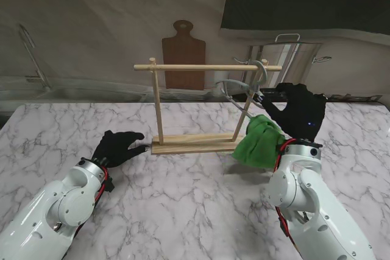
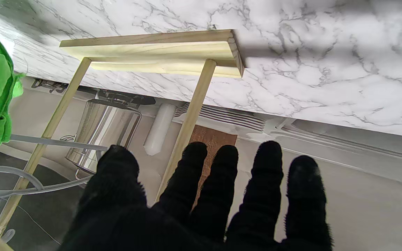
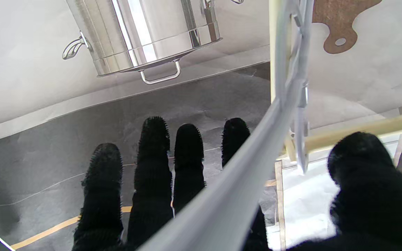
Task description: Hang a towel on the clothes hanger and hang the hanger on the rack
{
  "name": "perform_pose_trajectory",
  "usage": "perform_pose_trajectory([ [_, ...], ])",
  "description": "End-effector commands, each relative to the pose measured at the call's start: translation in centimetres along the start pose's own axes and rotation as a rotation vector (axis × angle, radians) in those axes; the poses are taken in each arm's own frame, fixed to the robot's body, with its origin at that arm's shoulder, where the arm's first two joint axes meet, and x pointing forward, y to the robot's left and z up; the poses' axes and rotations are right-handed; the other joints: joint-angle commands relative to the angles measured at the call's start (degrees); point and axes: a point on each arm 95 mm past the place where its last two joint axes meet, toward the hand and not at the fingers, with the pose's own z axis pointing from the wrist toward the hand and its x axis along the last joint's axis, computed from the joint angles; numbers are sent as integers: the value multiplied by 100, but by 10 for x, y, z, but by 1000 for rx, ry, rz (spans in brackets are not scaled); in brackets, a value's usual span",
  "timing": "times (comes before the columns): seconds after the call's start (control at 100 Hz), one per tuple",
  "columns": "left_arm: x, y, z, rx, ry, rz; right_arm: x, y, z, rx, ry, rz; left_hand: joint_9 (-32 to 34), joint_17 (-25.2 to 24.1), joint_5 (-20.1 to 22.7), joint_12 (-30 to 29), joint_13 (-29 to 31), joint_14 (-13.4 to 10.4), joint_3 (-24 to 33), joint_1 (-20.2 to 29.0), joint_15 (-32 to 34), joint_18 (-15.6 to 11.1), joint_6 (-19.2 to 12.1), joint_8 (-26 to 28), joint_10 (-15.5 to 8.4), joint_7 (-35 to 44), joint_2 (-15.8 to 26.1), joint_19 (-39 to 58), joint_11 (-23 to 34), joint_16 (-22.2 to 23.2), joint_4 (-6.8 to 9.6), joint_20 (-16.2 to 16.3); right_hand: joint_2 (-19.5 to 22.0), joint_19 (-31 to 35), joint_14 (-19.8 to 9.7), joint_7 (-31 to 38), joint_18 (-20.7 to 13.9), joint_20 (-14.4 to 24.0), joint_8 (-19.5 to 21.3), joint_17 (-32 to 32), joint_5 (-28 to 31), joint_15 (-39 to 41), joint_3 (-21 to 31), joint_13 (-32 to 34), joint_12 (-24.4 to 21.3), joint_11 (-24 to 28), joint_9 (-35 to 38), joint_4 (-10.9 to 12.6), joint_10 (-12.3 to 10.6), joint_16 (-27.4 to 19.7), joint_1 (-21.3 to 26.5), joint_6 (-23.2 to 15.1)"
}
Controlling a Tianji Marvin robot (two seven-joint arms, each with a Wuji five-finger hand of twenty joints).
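Right hand (image 1: 303, 112): raised at 2 o'clock, open beside grey hanger (image 1: 242, 90) carrying green towel (image 1: 259, 142).
Left hand (image 1: 118, 147): fingers spread, bracing rack (image 1: 201, 103) base.
Risk: towel may slide off; hook may miss the rail.

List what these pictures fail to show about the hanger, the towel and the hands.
- Hanger hook: stand view, too small to tell whether it sits on the rack rail.
- Right hand: right wrist view, the blurred hanger bar covers part of it.
- Towel: left wrist view, cut off by the edge.
- Left hand: contact with the rack base unclear.
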Motion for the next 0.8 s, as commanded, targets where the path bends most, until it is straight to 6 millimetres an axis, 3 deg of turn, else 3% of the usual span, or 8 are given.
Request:
perform_pose_trajectory([
  [0.0, 1, 2, 0, -20, -1, 6, 0, 1, -1, 8, 7, 4, -43, -73, 129, 55, -3, -62, -18, 148, -46, 98, -80, 78, -39, 44, 253, -2402, -61, 22, -9, -12, 171, -108, -58, -12, -16, 73, -61, -130, -51, -95, -124, -71, -38, -86, -27, 165, -90, -48, 10, 0],
  [0.19, 0, 2, 0, -14, 0, 11, 7, 3, -2, 30, 49, 19, -58, -78, 114, 53, -6, -60, -14, 150, -48, 100, -81, 75, -41, 38, 256, -2410, -64, 20, -8, -8, 219, -394, -133, -360, 22, 63, -294, -273, -461, -488, -118, -317, -455, -718, -332, 155, -208, -207, -236, -102],
  [0.29, -1, 3, 0, -11, -2, 8, 10, 4, -2, 30, 61, 44, -62, -76, 107, 53, -11, -70, -21, 138, -48, 98, -85, 73, -45, 34, 253, -2414, -63, 20, -10, -6, 300, -697, -179, -562, -42, 8, -446, -520, -808, -974, -109, -752, -735, -1021, -718, 139, -269, -457, -315, -85],
  [0.43, -1, 3, 0, -10, -4, 6, 15, 9, -1, 9, 86, 70, -66, -75, 100, 52, -10, -63, -17, 147, -47, 97, -77, 69, -40, 29, 250, -2416, -63, 20, -9, -4, 434, -1648, -359, -846, -140, -422, -753, -1157, -1295, -1947, -139, -1527, -1283, -1636, -1419, 136, -503, -1142, -453, -169],
  [0.59, -1, 2, 0, -9, -5, 7, 17, 15, 0, 16, 111, 77, -86, -80, 69, 48, -14, -65, -16, 147, -50, 87, -76, 61, -42, 12, 251, -2429, -71, 19, -8, -6, 593, -2629, -237, -1295, -193, -1097, -1264, -1577, -2030, -2744, -110, -2243, -1716, -2495, -2073, 108, -729, -1803, -762, -364],
  [0.79, -2, 3, 0, -8, -5, 10, 21, 26, -3, 7, 139, 82, -89, -81, 54, 47, -19, -67, -12, 153, -53, 97, -73, 53, -45, 4, 252, -2441, -71, 18, -6, -5, 635, -2776, -327, -1333, -167, -1179, -1428, -1515, -2161, -2858, -122, -2302, -1858, -2789, -2128, 109, -726, -1893, -754, -371],
])
